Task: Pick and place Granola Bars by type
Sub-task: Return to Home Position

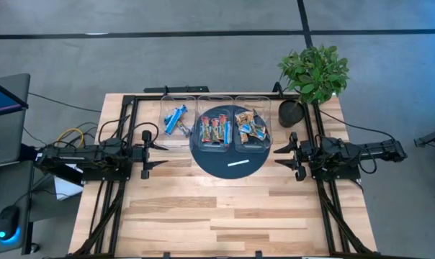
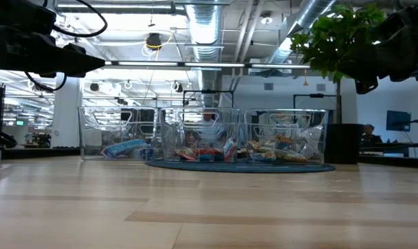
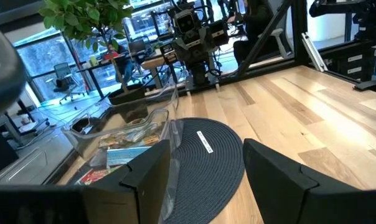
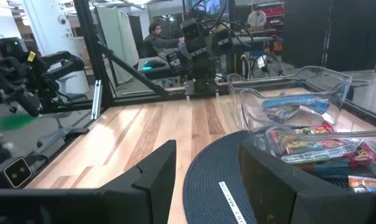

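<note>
Here, at the far left edge of the high view, a dark screen (image 1: 3, 93) and a blue-lit mouse (image 1: 6, 224) sit beside the tabletop (image 1: 203, 216). Left of centre the left gripper (image 1: 157, 155) hangs over the tabletop. Its fingers (image 3: 144, 171) stand wide apart with nothing between them.

Just right of it, along the upper centre, three clear bins (image 2: 202, 121) stand in a row. The left bin (image 1: 187, 138) holds the blue Granola Bars (image 1: 176, 120). The middle bin (image 1: 214, 101) holds the red Granola Bars (image 1: 215, 129), and the right bin (image 1: 252, 101) holds the orange Granola Bars (image 1: 250, 128). The middle and right bins rest on a dark round mat (image 1: 210, 162), and the left bin stands at its edge.

On the mat's bare lower part, between the two grippers and apart from the bins, lies a thin white strip (image 1: 238, 163). It carries dark print, too small to read, and the wrappers' lettering cannot be made out either.

Right of centre the right gripper (image 1: 282, 155) faces the mat, fingers (image 4: 147, 177) likewise spread and empty. Behind it, at the upper right corner of the tabletop, a leafy plant (image 1: 315, 72) stands in a black pot (image 1: 292, 113), close beside the right bin. In the low view a person (image 2: 368, 133) sits in the room at the far right.
</note>
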Tool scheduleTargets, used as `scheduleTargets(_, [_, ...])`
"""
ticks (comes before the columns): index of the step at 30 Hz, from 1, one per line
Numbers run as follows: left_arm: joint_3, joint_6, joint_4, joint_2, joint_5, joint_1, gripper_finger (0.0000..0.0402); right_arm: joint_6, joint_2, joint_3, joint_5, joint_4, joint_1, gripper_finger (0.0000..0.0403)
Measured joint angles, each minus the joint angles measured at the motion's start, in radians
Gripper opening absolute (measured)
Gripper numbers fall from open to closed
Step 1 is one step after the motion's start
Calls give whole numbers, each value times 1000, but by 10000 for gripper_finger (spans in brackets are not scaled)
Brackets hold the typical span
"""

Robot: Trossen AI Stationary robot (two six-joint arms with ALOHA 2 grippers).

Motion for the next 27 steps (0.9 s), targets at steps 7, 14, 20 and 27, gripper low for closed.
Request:
scheduleTargets(7, [0, 3, 0, 0, 0, 0, 199, 0, 0, 0, 0, 0, 0, 166])
scheduleTargets(14, [0, 3, 0, 0, 0, 0, 199, 0, 0, 0, 0, 0, 0, 166])
scheduleTargets(20, [0, 3, 0, 0, 0, 0, 199, 0, 0, 0, 0, 0, 0, 166])
scheduleTargets(27, [0, 5, 0, 0, 0, 0, 199, 0, 0, 0, 0, 0, 0, 166])
